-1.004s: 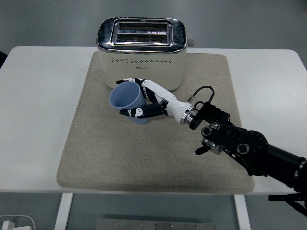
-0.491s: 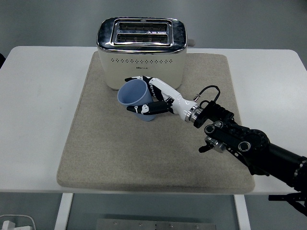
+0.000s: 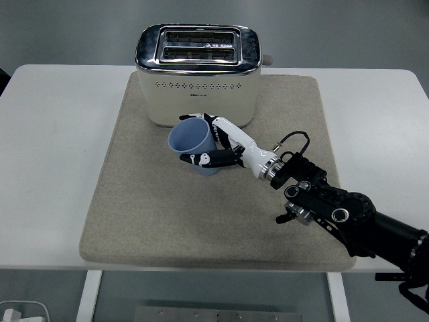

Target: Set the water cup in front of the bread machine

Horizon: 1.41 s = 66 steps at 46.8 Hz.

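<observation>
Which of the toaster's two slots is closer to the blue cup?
The front slot, the one on the toaster's cup-facing side; the rear slot lies behind it. The blue cup sits in the robot hand.

The toaster (image 3: 198,74) blocks the mat's (image 3: 134,201) far edge — left and near stretches lie open.

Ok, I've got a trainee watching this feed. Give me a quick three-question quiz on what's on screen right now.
1. True or false: the right hand is grasping the blue cup.
2. The cup is over which surface? A) bare white table B) beige mat C) the toaster's top
3. What appliance stands at the mat's far edge, behind the cup?

Key:
1. True
2. B
3. The toaster, with two slots on top
</observation>
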Each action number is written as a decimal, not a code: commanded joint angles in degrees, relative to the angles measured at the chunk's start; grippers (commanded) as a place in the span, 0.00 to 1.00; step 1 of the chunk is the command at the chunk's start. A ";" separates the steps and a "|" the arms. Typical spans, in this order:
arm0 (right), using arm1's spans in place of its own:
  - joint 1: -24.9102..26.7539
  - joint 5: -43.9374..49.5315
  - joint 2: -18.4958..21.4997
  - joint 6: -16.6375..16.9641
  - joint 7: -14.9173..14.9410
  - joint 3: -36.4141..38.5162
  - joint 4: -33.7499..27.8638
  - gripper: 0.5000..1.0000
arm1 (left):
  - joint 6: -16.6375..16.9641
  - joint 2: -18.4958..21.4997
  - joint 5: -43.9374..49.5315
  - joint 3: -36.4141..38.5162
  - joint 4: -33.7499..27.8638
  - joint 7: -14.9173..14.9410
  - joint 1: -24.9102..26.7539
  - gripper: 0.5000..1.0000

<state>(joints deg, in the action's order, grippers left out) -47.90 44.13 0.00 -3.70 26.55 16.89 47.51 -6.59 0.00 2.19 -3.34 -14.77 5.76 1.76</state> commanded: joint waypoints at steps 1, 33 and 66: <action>0.00 0.08 0.00 -0.07 -0.01 0.42 1.09 0.83 | 0.00 0.00 0.00 0.00 0.00 0.04 0.00 1.00; -0.36 -1.94 0.00 0.10 -1.33 1.04 1.71 0.86 | 0.00 0.00 0.00 0.00 0.00 -0.05 0.00 1.00; 0.26 -1.94 0.00 1.33 -1.24 1.39 3.03 0.86 | 0.00 0.00 0.00 0.00 -0.09 0.04 0.00 1.00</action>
<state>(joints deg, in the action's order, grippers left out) -47.75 42.19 0.00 -2.46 25.29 18.32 50.63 -6.59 0.00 2.20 -3.35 -14.85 5.74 1.76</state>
